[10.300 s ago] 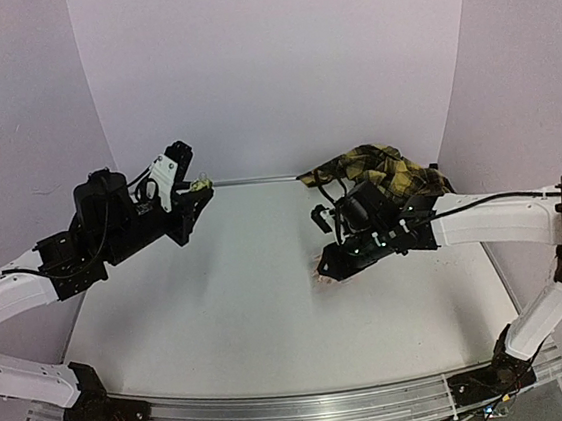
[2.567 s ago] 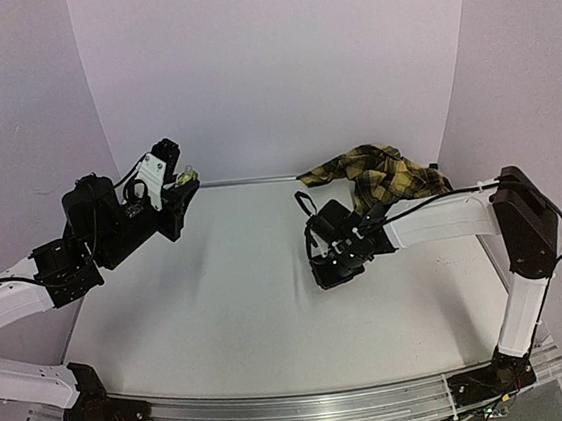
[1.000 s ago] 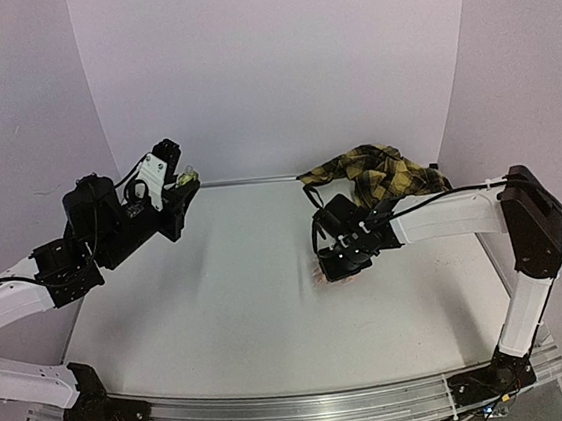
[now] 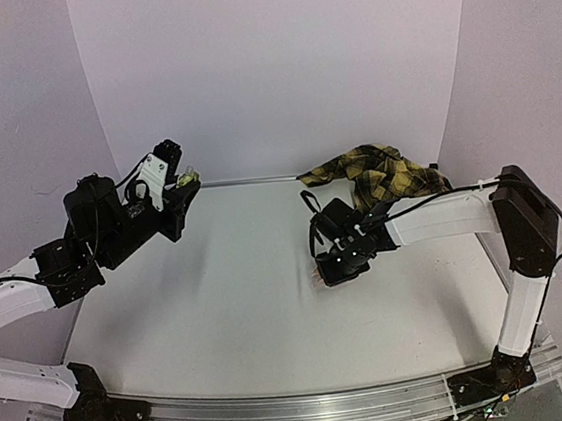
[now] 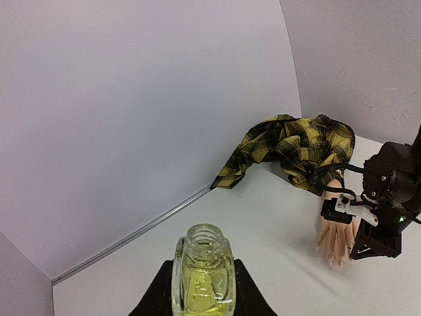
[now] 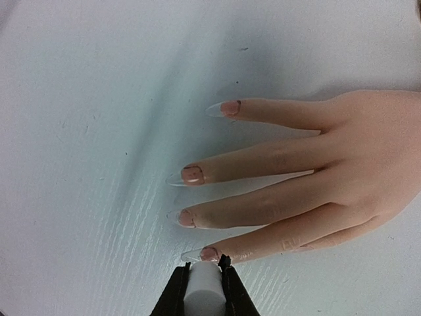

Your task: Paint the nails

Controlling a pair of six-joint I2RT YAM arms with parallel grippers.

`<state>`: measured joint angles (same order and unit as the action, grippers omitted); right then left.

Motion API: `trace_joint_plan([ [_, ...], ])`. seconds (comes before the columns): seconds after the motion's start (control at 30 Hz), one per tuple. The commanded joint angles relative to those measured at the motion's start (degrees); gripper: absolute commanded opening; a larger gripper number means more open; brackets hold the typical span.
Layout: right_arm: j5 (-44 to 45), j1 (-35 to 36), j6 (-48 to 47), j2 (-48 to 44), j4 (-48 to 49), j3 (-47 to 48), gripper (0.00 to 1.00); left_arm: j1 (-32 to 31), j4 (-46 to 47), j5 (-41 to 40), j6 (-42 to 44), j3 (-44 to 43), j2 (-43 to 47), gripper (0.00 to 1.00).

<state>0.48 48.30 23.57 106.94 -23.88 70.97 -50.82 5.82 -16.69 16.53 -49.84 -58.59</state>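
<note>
Mannequin hand with four visible nails, left gripper clamping one uncapped bottle, right gripper pinching one white cap.

Looks down over the whole table from above and behind its near edge. From the left wrist, faces toward the far right corner, the mannequin hand well off; from the right wrist, close above that hand.
</note>
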Motion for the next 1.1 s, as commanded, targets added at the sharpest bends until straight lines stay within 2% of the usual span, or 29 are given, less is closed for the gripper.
trace_joint_plan([
  [0.0,-1.62,0.58,-0.29,1.08,-0.35,2.78,0.00,0.11,1.35,0.16,0.08,-1.99,0.04,0.00],
  [0.27,-3.17,1.51,-0.49,-1.27,0.13,2.64,0.00,0.11,1.21,0.35,-0.01,-2.10,0.04,0.00],
  [0.53,2.30,-0.36,1.92,-4.65,0.15,-0.36,0.00,0.11,0.95,0.41,-0.01,-2.04,0.38,0.00],
  [1.07,1.34,-0.70,1.00,-2.71,0.15,1.10,0.00,0.11,1.06,0.25,0.08,-2.01,0.31,0.00],
])
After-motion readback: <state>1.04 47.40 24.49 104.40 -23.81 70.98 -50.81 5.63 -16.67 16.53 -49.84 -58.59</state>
